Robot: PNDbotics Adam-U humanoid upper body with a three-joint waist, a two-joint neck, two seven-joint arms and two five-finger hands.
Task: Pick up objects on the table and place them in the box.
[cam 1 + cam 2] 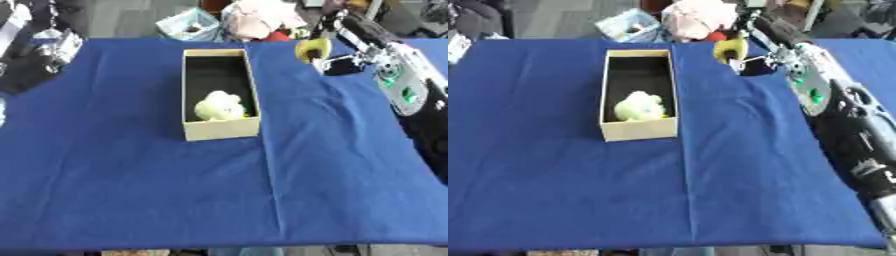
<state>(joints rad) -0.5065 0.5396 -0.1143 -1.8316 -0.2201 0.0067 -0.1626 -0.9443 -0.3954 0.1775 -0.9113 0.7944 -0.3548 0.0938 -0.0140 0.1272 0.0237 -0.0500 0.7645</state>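
Right hand (pixel 337 47) fingers pinch one yellow object (pixel 312 48); one pale object (pixel 218 105) in box (pixel 221 129).

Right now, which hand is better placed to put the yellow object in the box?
Right. The right hand is at the yellow object just beyond the box; the left hand sits at the far left edge.

Even, bright overhead light; soft blur throughout. Blue cloth-covered worktop (pixel 131 190) without glare, faint shadow inside tan cardboard box (pixel 219 129).

1 box (pixel 220 129), 1 yellow obj (pixel 219 106)
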